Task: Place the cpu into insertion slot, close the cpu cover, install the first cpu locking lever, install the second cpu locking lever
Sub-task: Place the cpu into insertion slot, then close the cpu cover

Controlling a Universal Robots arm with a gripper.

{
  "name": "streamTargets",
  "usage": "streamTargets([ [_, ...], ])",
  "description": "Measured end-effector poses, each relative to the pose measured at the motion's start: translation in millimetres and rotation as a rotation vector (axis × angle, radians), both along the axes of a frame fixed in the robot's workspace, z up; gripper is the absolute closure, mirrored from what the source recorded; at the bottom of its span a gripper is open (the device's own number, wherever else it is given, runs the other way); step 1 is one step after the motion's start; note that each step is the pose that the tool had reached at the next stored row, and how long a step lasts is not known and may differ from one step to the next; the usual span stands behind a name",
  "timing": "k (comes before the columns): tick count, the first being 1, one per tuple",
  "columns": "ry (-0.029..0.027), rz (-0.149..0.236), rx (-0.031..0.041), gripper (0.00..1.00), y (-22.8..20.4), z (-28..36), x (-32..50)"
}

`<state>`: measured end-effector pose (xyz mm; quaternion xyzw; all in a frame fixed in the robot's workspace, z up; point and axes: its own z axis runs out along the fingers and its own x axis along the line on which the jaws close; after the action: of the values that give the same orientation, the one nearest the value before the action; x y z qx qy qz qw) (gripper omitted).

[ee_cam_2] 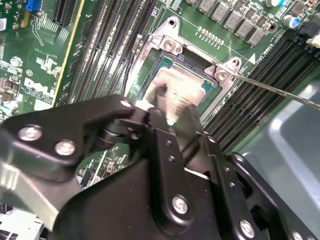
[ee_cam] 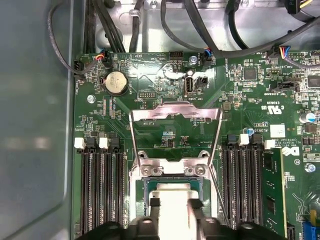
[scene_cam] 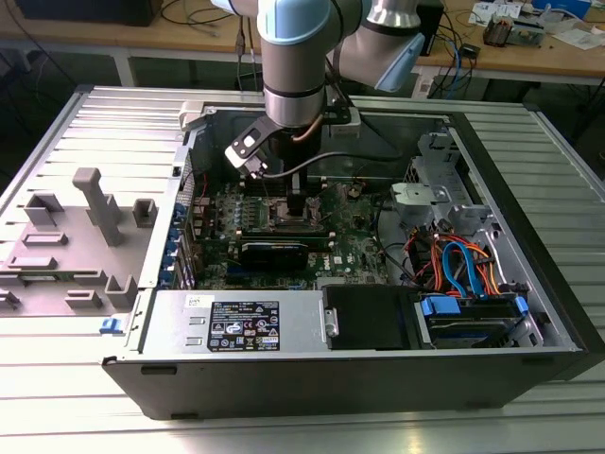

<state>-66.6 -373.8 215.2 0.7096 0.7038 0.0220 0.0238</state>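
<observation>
Cpu (ee_cam_2: 182, 97) in insertion slot (ee_cam: 148, 186); cpu cover (ee_cam: 172, 112) raised, first wrist view.

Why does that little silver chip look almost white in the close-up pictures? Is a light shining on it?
Probably glare. In the first wrist view the cpu has a metal top that reflects light and washes out to near white, and the raised cpu cover carries a bright streak. In the second wrist view the cpu has a paler sheen. In the exterior view the computer case looks dim inside beside the bright table.

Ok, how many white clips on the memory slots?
4 in the first wrist view: two white plastic clips on one memory slot bank, two on the bank across the silvery square socket; others may be hidden.
</observation>
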Motion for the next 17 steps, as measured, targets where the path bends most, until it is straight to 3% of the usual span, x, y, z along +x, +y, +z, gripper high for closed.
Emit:
streamTargets([
  [4, 0.0004, 0.0, 0.0, 0.89, 0.0, 0.1, 0.0],
  [17, 0.002, 0.0, -0.0001, 0.89, 0.0, 3.1, 0.2],
])
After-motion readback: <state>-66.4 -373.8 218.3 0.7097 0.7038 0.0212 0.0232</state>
